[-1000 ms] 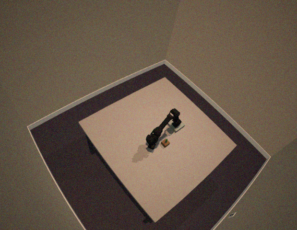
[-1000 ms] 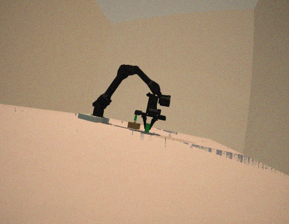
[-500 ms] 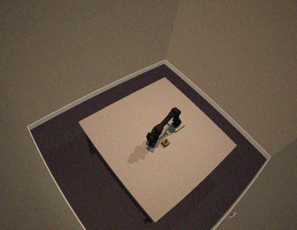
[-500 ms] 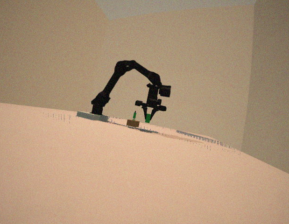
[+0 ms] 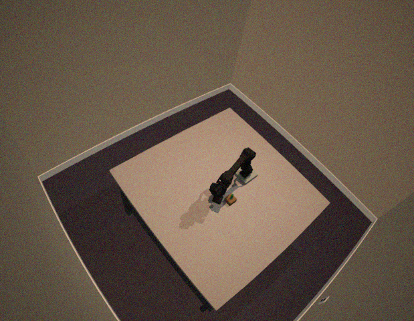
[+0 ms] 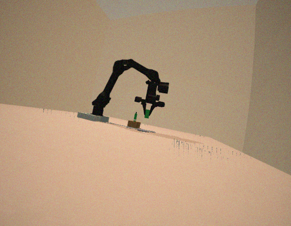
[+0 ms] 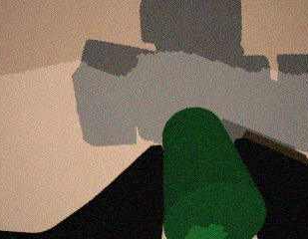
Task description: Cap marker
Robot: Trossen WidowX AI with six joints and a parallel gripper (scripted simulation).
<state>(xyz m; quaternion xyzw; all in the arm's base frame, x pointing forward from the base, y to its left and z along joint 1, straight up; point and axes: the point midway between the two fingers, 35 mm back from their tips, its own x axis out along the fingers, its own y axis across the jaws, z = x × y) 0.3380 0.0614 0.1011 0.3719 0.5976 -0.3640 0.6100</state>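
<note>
The arm (image 6: 130, 70) is matte black throughout, built of slender rounded links joined by bulkier cylindrical joints. Its base column stands on a flat pale grey-blue mounting plate (image 6: 92, 117). A boxy black camera housing (image 6: 163, 87) juts from the wrist. The gripper (image 6: 147, 113) has a wide black crossbar carrying two tapering black fingers (image 6: 143, 107).
</note>
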